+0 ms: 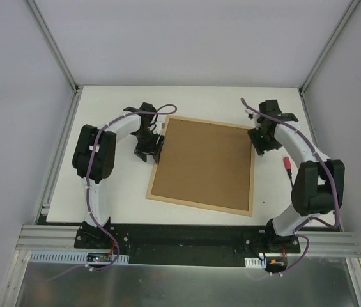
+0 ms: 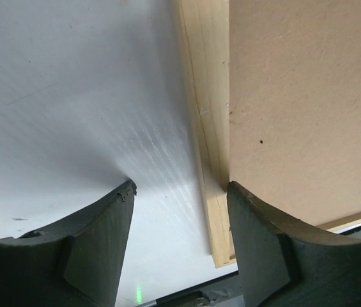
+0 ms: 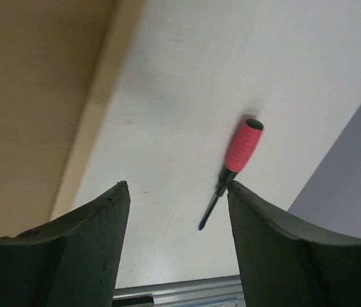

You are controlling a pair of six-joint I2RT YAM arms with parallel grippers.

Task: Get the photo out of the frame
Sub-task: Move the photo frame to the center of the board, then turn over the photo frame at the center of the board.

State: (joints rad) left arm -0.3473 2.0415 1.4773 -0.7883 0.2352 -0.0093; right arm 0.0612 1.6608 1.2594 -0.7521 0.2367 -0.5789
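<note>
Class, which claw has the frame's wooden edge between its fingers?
The left claw: the frame edge lies between its fingers. The right claw has only table and a red screwdriver there.

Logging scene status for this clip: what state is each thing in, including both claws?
frame: lying face down on the table, brown back in place.
photo: not visible.
screwdriver: lying right of the frame, not held.
left claw: open, frame's left rim between its fingers.
right claw: open, empty, beside the frame's right edge.
</note>
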